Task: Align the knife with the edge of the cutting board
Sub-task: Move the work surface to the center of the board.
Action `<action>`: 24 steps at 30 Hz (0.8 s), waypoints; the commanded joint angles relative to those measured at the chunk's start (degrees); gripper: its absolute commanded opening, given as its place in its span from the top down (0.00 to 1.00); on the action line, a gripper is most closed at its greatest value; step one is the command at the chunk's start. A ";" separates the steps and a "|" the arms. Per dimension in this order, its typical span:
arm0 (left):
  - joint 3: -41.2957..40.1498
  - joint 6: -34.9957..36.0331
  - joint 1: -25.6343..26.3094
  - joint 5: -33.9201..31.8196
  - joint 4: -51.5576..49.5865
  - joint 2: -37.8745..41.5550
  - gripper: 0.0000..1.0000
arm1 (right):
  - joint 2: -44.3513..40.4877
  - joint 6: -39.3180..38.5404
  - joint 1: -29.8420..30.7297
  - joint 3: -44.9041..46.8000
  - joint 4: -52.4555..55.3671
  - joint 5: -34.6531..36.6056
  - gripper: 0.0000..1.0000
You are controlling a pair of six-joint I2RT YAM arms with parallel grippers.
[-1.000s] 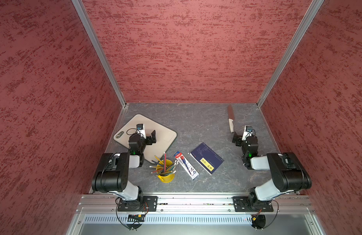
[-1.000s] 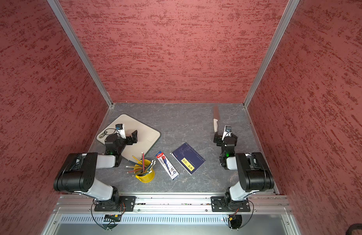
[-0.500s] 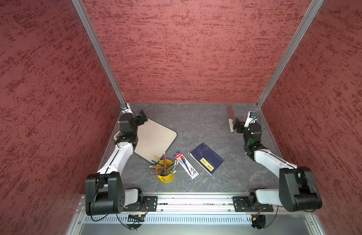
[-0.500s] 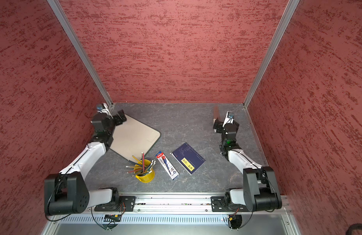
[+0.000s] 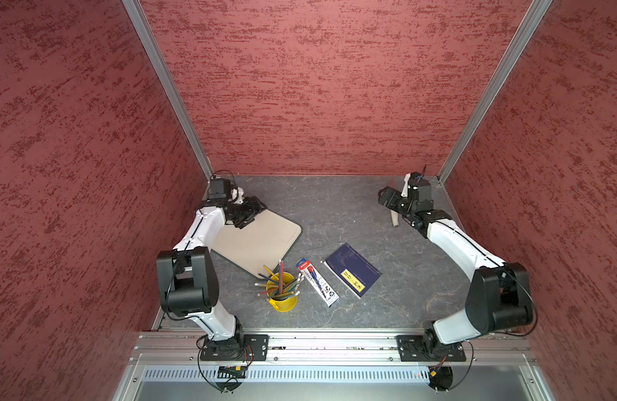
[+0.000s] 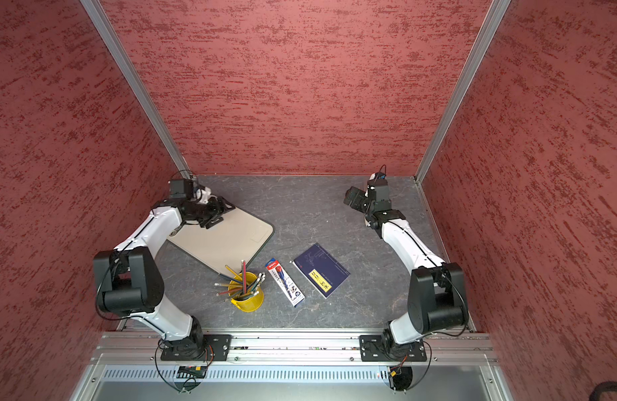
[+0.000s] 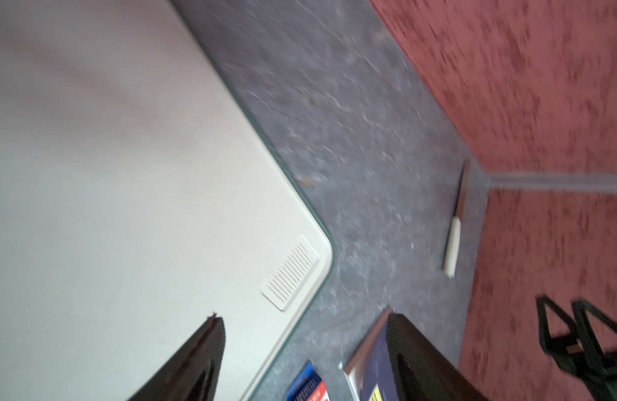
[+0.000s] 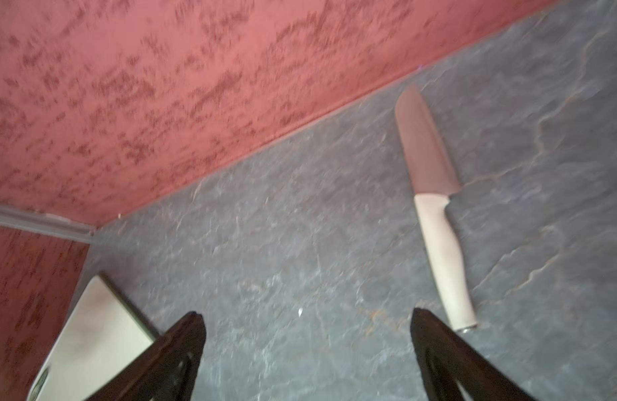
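This is a robotics lab test cell, not a lived-in room: three red textured walls (image 5: pixel 317 86) joined by bare aluminium posts (image 5: pixel 168 90) box in a grey stone-patterned counter (image 5: pixel 352 208). A left arm (image 5: pixel 199 232) and a right arm (image 5: pixel 456 243), white and black with loose cables, are bolted to an aluminium rail (image 5: pixel 317 343) along its near edge, beside a slotted vent panel (image 5: pixel 317 374). The things on the counter mix kitchen and office: a cutting board (image 5: pixel 258 239) and a knife (image 8: pixel 433 215) lie there with a notebook (image 5: pixel 352 274), a pen pack (image 5: pixel 317 283) and a yellow cup (image 5: pixel 282 303) of pencils.
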State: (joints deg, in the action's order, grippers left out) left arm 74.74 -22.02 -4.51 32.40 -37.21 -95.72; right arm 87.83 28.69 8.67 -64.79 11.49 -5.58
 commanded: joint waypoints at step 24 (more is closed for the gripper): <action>3.75 4.10 15.06 4.63 -3.80 -19.15 0.28 | 4.28 3.26 4.00 -0.39 15.75 -11.82 0.05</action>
State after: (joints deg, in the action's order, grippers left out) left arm 77.10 -18.26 10.44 38.70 -42.11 -114.30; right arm 92.27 31.35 12.34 -64.82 25.98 -16.47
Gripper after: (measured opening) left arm 0.720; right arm 0.954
